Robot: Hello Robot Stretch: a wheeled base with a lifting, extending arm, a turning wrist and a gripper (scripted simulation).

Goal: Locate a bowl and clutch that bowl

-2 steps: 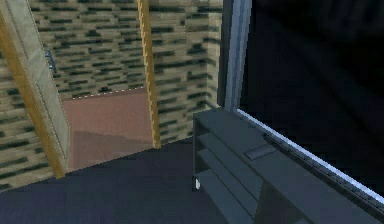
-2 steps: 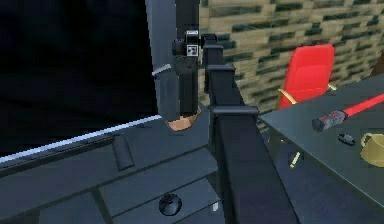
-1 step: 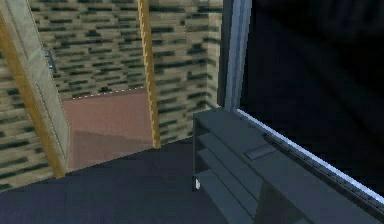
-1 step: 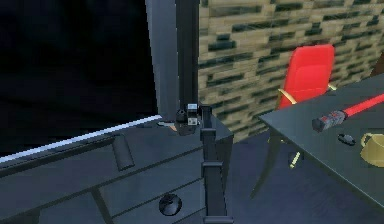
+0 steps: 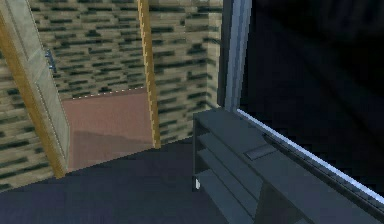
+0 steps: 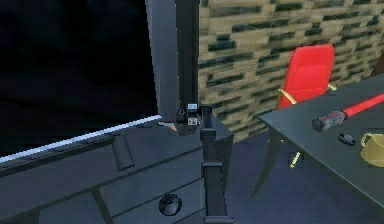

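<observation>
Nearest to me in the arm side view, the arm rises from the bottom edge in front of a dark grey cabinet with open shelves and a round dark bowl-like thing on one. At the arm's far end sit the two white squares. Just left of them is the hand, level with the cabinet's top and against the pale frame of a large black screen that rises above the cabinet. With the cabinet top and the frame right behind it, I cannot tell whether the hand is grasping anything.

To the right of the cabinet, apart from it, stands a dark desk. A tan mug with a handle, cut by the view's right edge, rests on the desk, well apart from the hand. Just left of it lies a small dark thing. Beyond both, a long red stick with a dark end lies slantwise. Behind the desk is a red chair, and behind that a brick wall.

In the forward view the cabinet stands at the lower right with the screen above it, and dark floor lies before me. Farther off, a doorway with a wooden post opens onto a reddish floor. A door stands swung aside at the left.
</observation>
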